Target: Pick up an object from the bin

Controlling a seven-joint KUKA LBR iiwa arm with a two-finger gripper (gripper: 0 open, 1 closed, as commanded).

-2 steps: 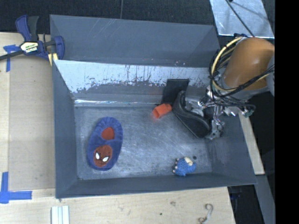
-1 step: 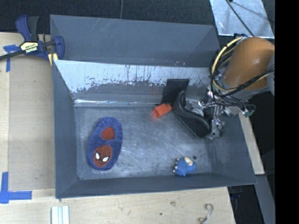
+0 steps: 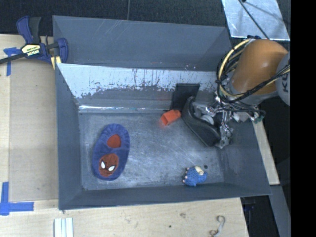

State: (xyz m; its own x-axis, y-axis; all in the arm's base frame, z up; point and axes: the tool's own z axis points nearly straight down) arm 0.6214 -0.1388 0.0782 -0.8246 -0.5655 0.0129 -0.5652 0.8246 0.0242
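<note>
Your gripper (image 3: 223, 131) hangs low at the right of the bin (image 3: 143, 38); you cannot tell how its jaws stand; an orange block (image 3: 171, 117) lies just left of it; a blue slipper (image 3: 111, 152) lies well apart at the left; a blue toy (image 3: 195, 176) sits at the front.

Blue slipper (image 3: 110, 152) with red mask pattern, orange block (image 3: 171, 117), blue-and-yellow toy (image 3: 195, 176).

Looks like a robotics lab. Shown by a cabled robot arm (image 3: 256, 65) leaning into a scuffed grey metal bin (image 3: 143, 43).
</note>
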